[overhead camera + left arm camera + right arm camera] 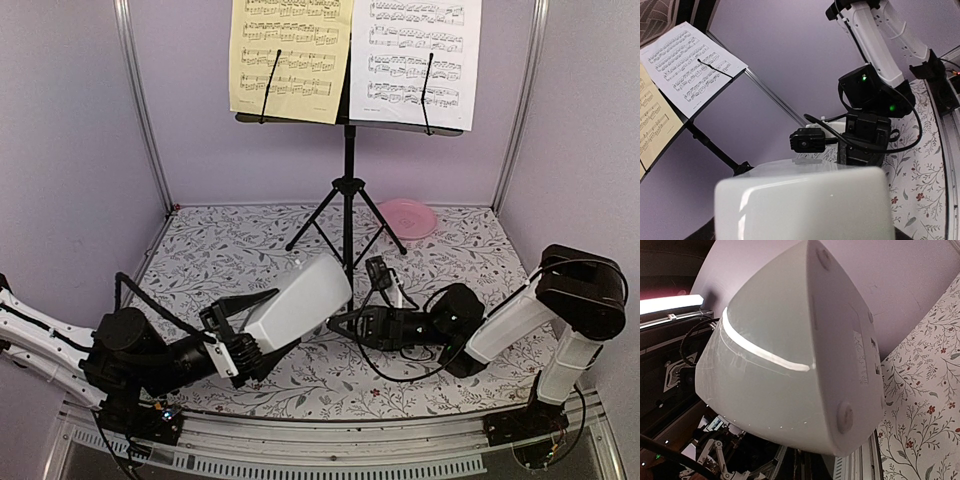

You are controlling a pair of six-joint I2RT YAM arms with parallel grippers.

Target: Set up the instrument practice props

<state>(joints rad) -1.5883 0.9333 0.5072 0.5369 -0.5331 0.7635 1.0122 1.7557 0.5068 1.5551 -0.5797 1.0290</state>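
Gripping a small, glossy, pale-grey pyramid-shaped metronome (300,295) by its narrow end, the left hand (250,328) has its two black fingers clamped on either side of the body. It holds the metronome tilted above the surface, wide base aimed toward the back right. Just beside that base is the right hand (343,322), fingers pressed together and holding nothing; whether its tips touch the metronome I cannot tell. Beneath both lies the surface (230,250), covered in white cloth printed with grey leaves and small flowers. At the back a black metal music stand on tripod legs (349,170) is upright, its ledge carrying two sheet-music pages side by side: a yellowish page (290,55) on the left and a white page (420,55) on the right. A round pink plate (410,217) lies just right of the stand's legs.
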